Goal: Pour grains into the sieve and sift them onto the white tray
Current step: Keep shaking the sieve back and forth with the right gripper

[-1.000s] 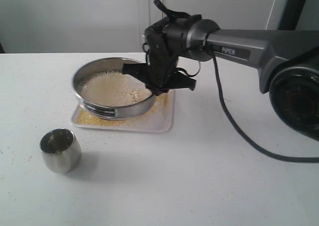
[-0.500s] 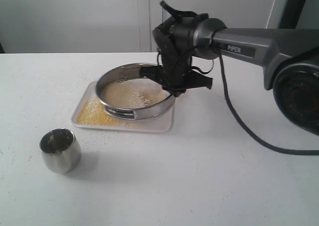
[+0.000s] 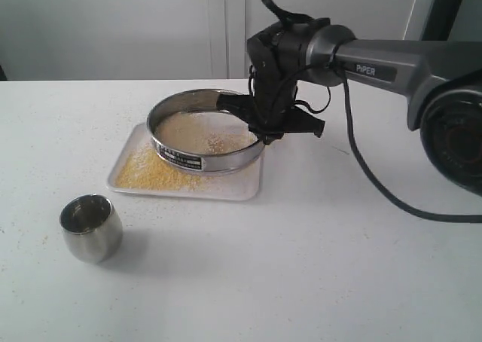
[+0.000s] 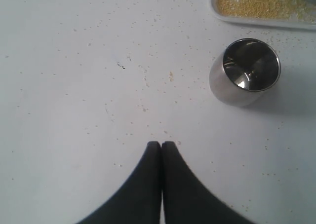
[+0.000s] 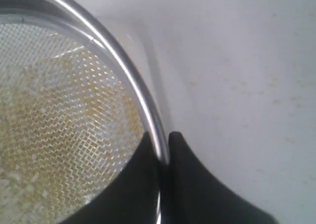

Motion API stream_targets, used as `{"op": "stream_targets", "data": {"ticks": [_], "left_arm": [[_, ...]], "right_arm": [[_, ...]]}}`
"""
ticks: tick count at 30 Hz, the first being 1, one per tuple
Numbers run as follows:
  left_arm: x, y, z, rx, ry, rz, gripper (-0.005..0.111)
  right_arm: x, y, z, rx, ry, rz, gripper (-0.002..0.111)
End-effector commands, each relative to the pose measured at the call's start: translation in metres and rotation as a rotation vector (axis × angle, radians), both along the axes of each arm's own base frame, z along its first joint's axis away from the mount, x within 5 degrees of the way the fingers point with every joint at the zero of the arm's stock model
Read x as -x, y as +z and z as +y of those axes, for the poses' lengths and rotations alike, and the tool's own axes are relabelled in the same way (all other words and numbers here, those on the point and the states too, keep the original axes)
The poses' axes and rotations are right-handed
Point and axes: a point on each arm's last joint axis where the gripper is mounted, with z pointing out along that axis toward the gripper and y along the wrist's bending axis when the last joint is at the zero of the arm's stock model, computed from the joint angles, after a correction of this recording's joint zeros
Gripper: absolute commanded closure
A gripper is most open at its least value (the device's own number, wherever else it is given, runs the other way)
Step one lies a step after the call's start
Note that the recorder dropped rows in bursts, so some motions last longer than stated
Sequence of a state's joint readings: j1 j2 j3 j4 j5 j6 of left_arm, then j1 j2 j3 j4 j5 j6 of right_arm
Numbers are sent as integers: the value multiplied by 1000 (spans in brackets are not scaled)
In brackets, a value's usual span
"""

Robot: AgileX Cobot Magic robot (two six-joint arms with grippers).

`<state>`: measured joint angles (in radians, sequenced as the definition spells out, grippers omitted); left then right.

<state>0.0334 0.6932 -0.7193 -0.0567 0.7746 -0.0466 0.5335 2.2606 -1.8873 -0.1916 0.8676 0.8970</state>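
Over the white tray (image 3: pixel 226 190), toward its far right corner: the sieve (image 3: pixel 218 161), tilted, pale grains (image 3: pixel 197 133) on its mesh, golden ones heaped on the tray. Clamped on the sieve's rim, 1 finger inside, 1 outside: the right end effector (image 5: pixel 163 150). Near the steel cup (image 4: pixel 245 72) on the worktop (image 3: pixel 301 267): the left end effector (image 4: pixel 161 145), pressed closed, holding nothing.

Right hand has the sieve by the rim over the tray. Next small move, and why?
Probably a short sideways shake of the sieve, held over the white tray: the right hand clamps its rim, and pale grains cover the mesh.
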Motion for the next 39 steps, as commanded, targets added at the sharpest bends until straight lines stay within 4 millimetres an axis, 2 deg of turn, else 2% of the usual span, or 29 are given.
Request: {"op": "stream_targets", "data": {"ticks": [1,3,6,8,10,11,12,14,15,16,17,19,20,21,22,23,24,26,28,30,31,35,36,38,39], "left_arm": [[1,1,0,9,2,-4,107],[1,1,0,9,2,-4,107],[1,1,0,9,2,-4,107],[1,1,0,9,2,-4,107],[1,1,0,9,2,-4,107],[1,1,0,9,2,-4,107],[1,1,0,9,2,-4,107],[1,1,0,9,2,-4,107],[1,1,0,9,2,-4,107],[1,1,0,9,2,-4,107],[1,1,0,9,2,-4,107],[1,1,0,9,2,-4,107],[1,1,0,9,2,-4,107],[1,1,0,9,2,-4,107],[1,1,0,9,2,-4,107],[1,1,0,9,2,-4,107],[1,1,0,9,2,-4,107],[1,1,0,9,2,-4,107],[1,1,0,9,2,-4,107],[1,1,0,9,2,-4,107],[1,1,0,9,2,-4,107],[1,1,0,9,2,-4,107],[1,1,0,9,2,-4,107],[1,1,0,9,2,-4,107],[1,1,0,9,2,-4,107]], "right_arm": [[9,20,46,-202,203,-141,108],[7,17,36,-126,210,-126,108],[-2,11,-1,-20,77,-27,108],[-3,9,-8,-39,27,14,108],[0,14,16,-165,101,-41,108],[6,18,38,-194,216,-119,108],[7,19,42,-170,253,-141,108],[1,15,21,-48,213,-124,108],[-5,11,-1,2,88,-65,108],[-6,10,-5,-5,58,-47,108],[-5,11,2,-57,73,-53,108],[2,17,33,-135,195,-154,108],[2,18,36,-104,227,-186,108],[1,17,28,-57,215,-170,108],[-3,14,12,23,174,-131,108],[-4,10,-4,73,82,-68,108],[-4,8,-12,69,15,-22,108],[-2,9,-3,14,23,-26,108],[3,12,20,-79,83,-76,108],[13,14,48,-92,217,-160,108],[14,14,47,-43,225,-164,108],[6,9,8,71,16,-52,108],[5,9,5,65,3,-40,108],[6,11,13,-8,10,-52,108],[7,13,25,-66,38,-81,108]]}}
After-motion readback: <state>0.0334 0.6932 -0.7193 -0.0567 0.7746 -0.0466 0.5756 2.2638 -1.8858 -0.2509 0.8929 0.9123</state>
